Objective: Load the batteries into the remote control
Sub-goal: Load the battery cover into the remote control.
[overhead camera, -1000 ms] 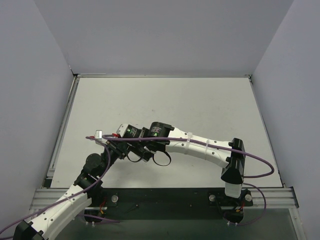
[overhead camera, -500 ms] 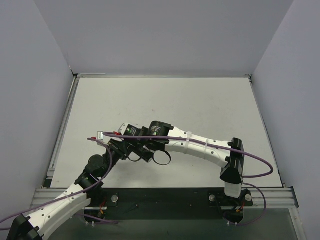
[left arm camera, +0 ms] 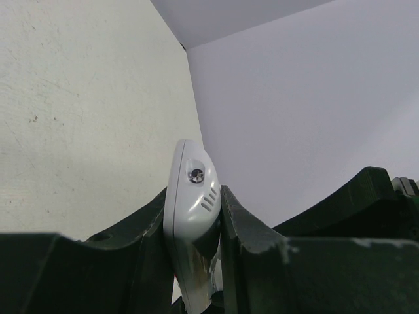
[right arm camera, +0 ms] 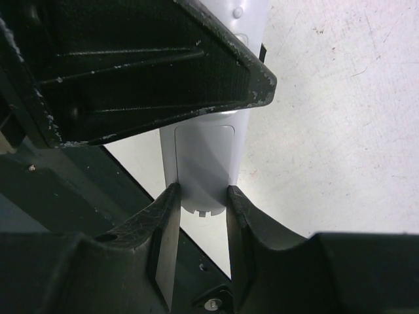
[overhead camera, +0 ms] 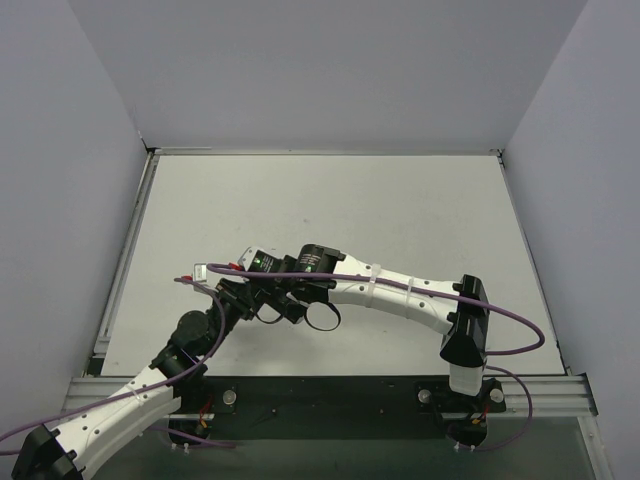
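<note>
left gripper (left arm camera: 194, 195): jaws drawn in tight on the remote control (left arm camera: 190, 186), one black finger flat against each long side.
right gripper (right arm camera: 203, 191): jaws part closed and pinching the same remote at its other end, both fingers touching its edges.
remote control, place: held up between the two grippers over the near-left part of the table (overhead camera: 400, 200) (in the top view the gripper bodies hide it).
remote tip, left wrist view: rounded white end pokes out past the fingers, with a small dark lens and three short slits.
remote back, right wrist view: plain and pale, with an outlined panel (right arm camera: 204, 154) sitting flush and small notches at the end edge.
left finger (right arm camera: 150, 65): crosses over the upper stretch of the remote in the right wrist view.
left arm (overhead camera: 120, 415): reaches in from bottom left.
right arm (overhead camera: 400, 292): stretches across from the right, the wrists meeting.
purple cable (overhead camera: 500, 322): loops along the right arm.
</note>
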Motion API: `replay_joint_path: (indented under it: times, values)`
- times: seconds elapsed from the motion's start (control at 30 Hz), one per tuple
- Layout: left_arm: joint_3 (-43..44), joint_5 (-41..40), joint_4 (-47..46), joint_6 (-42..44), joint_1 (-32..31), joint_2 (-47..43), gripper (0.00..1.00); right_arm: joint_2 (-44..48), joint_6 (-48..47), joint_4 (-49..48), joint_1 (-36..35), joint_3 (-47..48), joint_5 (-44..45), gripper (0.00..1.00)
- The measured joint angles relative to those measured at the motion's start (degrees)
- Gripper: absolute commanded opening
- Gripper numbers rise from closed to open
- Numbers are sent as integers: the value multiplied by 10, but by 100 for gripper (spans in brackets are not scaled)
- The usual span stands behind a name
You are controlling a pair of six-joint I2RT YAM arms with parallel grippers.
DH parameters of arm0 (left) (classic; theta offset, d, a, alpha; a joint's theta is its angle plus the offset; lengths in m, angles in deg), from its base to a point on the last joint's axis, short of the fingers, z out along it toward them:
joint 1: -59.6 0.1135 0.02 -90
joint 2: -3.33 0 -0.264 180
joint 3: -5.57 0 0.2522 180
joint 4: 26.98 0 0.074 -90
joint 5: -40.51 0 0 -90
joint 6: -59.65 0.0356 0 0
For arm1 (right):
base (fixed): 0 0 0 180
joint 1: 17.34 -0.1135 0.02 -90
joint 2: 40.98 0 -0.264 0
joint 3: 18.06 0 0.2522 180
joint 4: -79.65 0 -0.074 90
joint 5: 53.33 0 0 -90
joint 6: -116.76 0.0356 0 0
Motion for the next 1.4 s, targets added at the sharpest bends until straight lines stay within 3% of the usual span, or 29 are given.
replay_joint_path:
  times: [0.83,1.07,1.23,1.4]
  values:
    - [-2,-12,0,-25,-9,-9,0,15,2,-42,0,-14,-1,44]
    - [-2,-8,0,-40,-11,-12,0,22,2,-60,0,-16,0,62]
    - [-2,-4,0,-47,-11,-19,0,75,2,-77,2,-49,-5,70]
    - [-2,-4,-5,-52,-11,-34,0,190,26,-163,31,-167,-49,71]
